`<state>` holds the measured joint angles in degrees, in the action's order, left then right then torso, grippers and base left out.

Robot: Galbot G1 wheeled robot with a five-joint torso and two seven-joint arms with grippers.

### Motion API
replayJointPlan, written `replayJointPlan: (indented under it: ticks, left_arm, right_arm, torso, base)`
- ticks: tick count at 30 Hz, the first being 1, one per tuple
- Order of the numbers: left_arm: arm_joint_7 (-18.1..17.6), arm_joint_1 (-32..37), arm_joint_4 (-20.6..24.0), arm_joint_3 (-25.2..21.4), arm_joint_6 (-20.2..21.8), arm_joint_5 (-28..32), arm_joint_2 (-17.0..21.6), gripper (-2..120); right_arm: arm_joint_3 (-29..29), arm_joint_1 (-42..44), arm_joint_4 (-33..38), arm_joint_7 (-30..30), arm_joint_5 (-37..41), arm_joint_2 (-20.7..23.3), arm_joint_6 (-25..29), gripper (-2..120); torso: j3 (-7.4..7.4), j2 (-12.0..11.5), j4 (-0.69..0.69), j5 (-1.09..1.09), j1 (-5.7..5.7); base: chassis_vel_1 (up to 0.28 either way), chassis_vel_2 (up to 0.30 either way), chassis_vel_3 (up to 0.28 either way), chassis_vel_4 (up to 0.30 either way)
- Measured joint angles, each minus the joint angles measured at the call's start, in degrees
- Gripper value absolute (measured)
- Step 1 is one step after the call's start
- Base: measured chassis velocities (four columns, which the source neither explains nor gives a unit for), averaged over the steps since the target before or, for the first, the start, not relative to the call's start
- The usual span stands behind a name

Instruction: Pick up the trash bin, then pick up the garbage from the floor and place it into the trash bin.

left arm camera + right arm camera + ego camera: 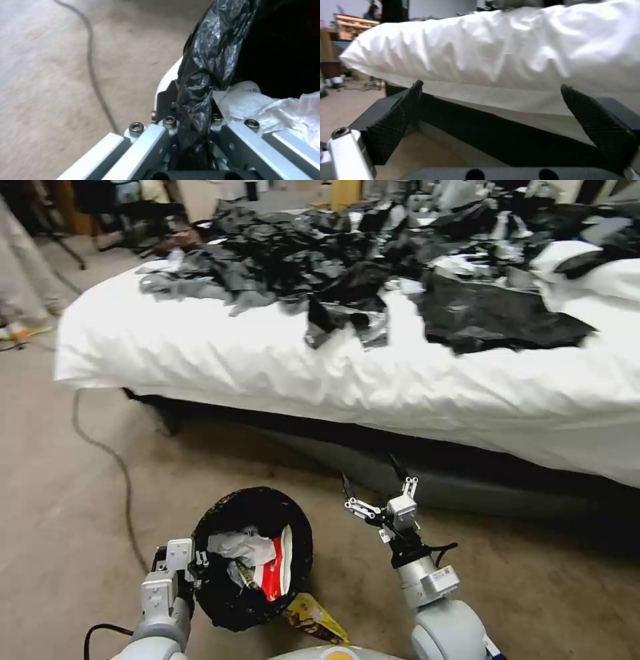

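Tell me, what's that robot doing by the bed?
It's tidying up. Its left gripper is clamped on the rim of the bin, which already holds tissues and a red carton. Its right gripper is open and empty, held near the bed. A yellow wrapper lies on the floor beside the bin.

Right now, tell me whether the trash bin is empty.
Not empty. The trash bin, held at its rim by the left gripper, contains white crumpled tissue and a red-and-white carton.
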<state>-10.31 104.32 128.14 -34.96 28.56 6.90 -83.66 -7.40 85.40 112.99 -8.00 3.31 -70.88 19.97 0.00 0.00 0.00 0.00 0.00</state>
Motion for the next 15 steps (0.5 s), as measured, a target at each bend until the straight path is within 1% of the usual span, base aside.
replayJointPlan:
  ticks: [9, 12, 15]
  left_arm:
    - [-0.1, -0.1, 0.1, -0.1, -0.2, 0.2, 0.0, 0]
    - [-0.1, -0.1, 0.1, 0.0, -0.3, 0.1, 0.0, 0]
    - [-0.1, -0.2, 0.1, 0.0, -0.3, 0.1, -0.1, 0]
  right_arm:
    - [0.1, -0.2, -0.2, 0.0, 0.0, -0.1, 0.0, 100]
    - [0.0, -0.2, -0.2, 0.0, 0.0, 0.0, 0.0, 100]
    - [-0.1, -0.2, -0.2, 0.0, 0.0, 0.0, 0.0, 100]
  torso:
    - [0.00, 0.0, 0.02, 0.00, 0.00]
    - [0.00, 0.0, 0.01, 0.01, 0.00]
    - [0.00, 0.0, -0.01, 0.00, 0.00]
  base:
    - [0.121, 0.131, 0.109, 0.121]
    - [0.074, 0.053, 0.070, 0.051]
    - [0.000, 0.000, 0.000, 0.000]
